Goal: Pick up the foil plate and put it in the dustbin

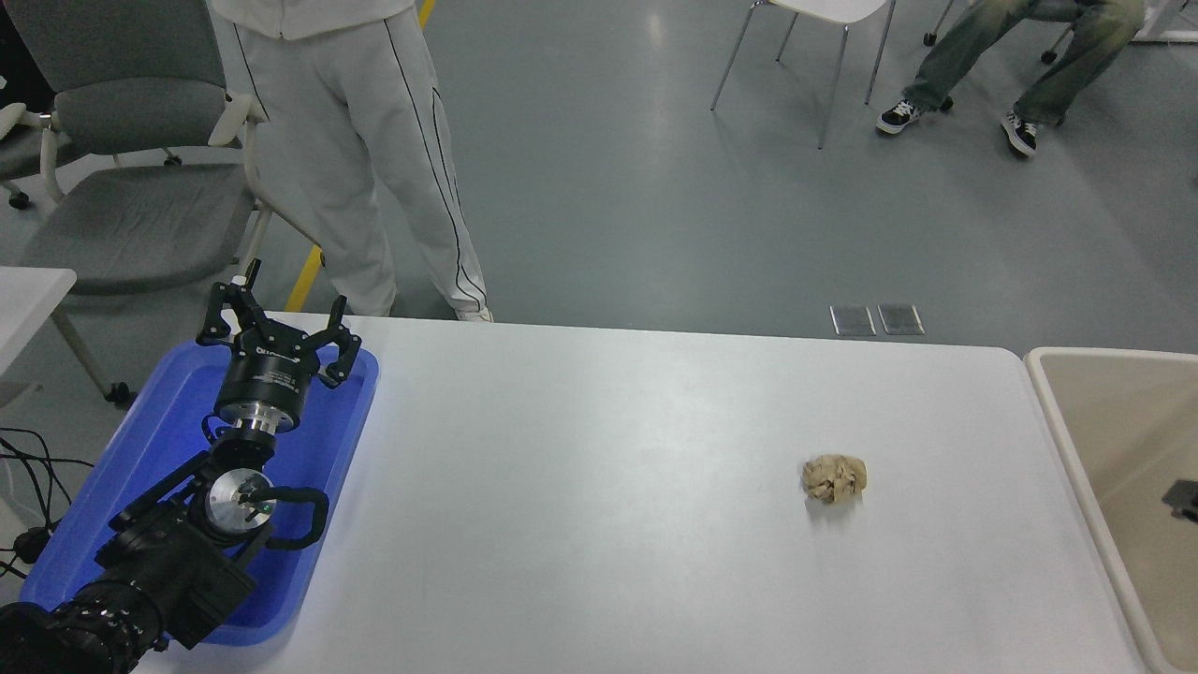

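Observation:
The beige dustbin (1123, 421) stands at the table's right end, with only its smooth inside and rim in view. The foil plate is out of view. A small dark part (1182, 499) pokes in from the picture's right edge over the inside of the dustbin. It seems to belong to my right arm, and I cannot tell whether that gripper is open or shut. My left gripper (278, 323) is open and empty, parked over the blue tray at the lower left.
A small crumpled brown paper ball (834, 478) lies on the white table (599, 487), right of centre. A shallow blue tray (159, 431) sits at the table's left end. A person in pale trousers (374, 159) stands at the far side. Chairs stand beyond.

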`<action>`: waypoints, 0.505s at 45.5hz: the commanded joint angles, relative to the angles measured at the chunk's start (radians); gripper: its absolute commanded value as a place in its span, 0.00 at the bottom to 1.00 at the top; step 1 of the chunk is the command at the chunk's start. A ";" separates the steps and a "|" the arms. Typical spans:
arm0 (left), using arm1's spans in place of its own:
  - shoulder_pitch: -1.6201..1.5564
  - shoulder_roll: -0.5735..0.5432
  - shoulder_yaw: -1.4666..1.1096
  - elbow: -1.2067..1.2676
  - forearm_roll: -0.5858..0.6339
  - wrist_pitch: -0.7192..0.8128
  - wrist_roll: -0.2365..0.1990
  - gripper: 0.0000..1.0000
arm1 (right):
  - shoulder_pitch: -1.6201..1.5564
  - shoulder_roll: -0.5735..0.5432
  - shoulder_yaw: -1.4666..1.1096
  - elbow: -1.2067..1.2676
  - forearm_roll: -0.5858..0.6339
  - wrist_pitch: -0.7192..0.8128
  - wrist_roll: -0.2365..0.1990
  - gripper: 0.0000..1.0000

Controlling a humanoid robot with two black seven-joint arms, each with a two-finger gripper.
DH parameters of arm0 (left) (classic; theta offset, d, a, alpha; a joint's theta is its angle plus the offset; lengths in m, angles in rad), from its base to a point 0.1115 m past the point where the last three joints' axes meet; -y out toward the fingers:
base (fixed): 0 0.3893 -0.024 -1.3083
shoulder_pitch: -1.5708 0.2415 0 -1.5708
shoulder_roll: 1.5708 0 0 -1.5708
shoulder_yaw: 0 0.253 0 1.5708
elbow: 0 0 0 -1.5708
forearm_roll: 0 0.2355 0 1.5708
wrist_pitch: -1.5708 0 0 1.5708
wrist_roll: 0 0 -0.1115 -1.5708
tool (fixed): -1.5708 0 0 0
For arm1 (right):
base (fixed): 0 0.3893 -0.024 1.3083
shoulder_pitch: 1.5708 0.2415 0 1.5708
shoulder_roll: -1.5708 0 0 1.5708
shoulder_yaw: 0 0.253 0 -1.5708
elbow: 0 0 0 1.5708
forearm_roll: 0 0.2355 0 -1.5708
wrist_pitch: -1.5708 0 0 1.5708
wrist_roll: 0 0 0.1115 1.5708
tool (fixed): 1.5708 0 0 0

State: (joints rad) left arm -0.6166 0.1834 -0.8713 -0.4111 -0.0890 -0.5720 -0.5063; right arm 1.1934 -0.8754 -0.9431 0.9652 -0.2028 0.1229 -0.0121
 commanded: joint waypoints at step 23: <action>0.000 -0.001 0.000 0.000 0.000 0.000 0.000 1.00 | 0.596 0.195 -0.433 0.164 -0.109 0.650 0.000 1.00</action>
State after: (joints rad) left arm -0.6167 0.1837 -0.8709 -0.4112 -0.0888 -0.5721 -0.5061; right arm 1.5917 -0.8197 -1.1849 1.0773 -0.2972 0.6266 -0.0125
